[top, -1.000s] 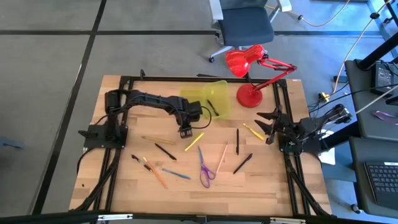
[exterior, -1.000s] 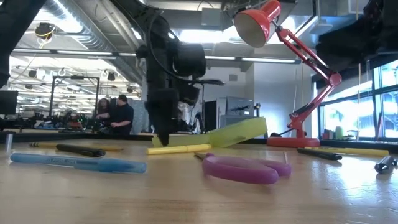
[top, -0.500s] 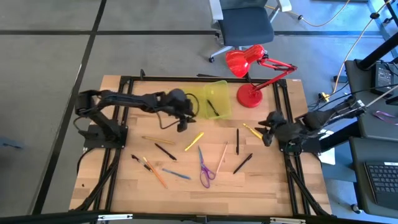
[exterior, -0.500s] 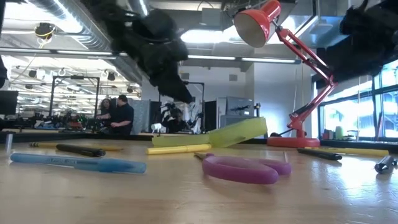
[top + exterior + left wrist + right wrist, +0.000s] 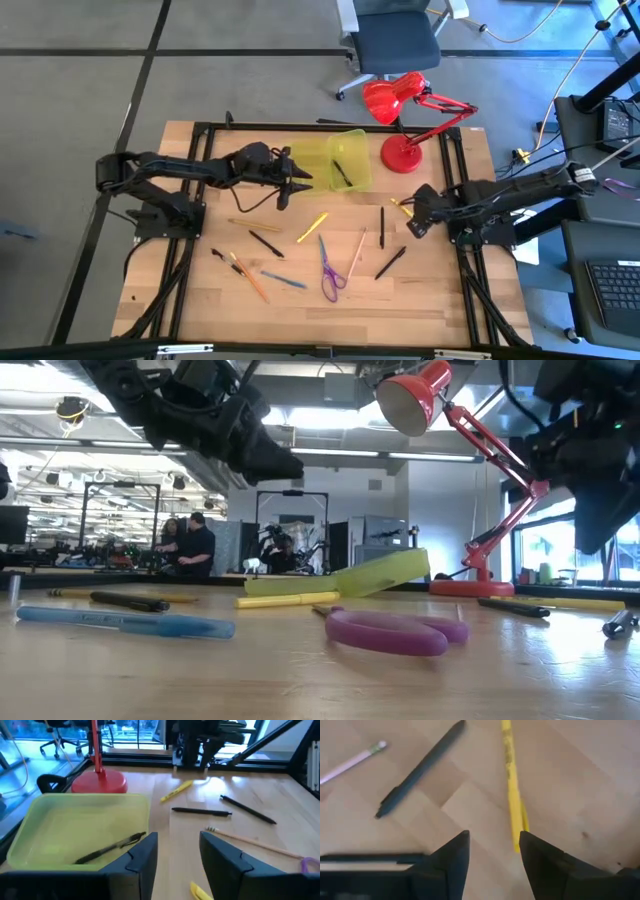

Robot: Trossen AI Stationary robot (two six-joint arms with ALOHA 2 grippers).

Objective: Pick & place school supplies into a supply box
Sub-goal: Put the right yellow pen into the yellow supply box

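The supply box (image 5: 340,160) is a yellow-green open case at the table's far middle, with one black pen (image 5: 110,847) lying in it. My left gripper (image 5: 177,855) hovers open and empty just left of the box (image 5: 75,827), pointing almost level toward the right. My right gripper (image 5: 495,855) is open and points steeply down above a yellow pen (image 5: 512,795) that lies flat at the table's right (image 5: 405,210). Purple scissors (image 5: 328,270), a pink pencil (image 5: 358,255), black pens (image 5: 381,227) and a second yellow pen (image 5: 312,227) lie flat on the wood.
A red desk lamp (image 5: 405,150) stands right of the box at the far edge. More pens and pencils, blue (image 5: 285,281), orange (image 5: 250,280) and black (image 5: 265,243), lie scattered toward the near left. People stand far off in the room behind (image 5: 190,545).
My left gripper has risen from close above the table beside the box and tipped from pointing down to nearly level, the arm drawing back toward the left. My right gripper has swung from nearly level to steeply down and shifted a little toward the near edge, over the yellow pen.
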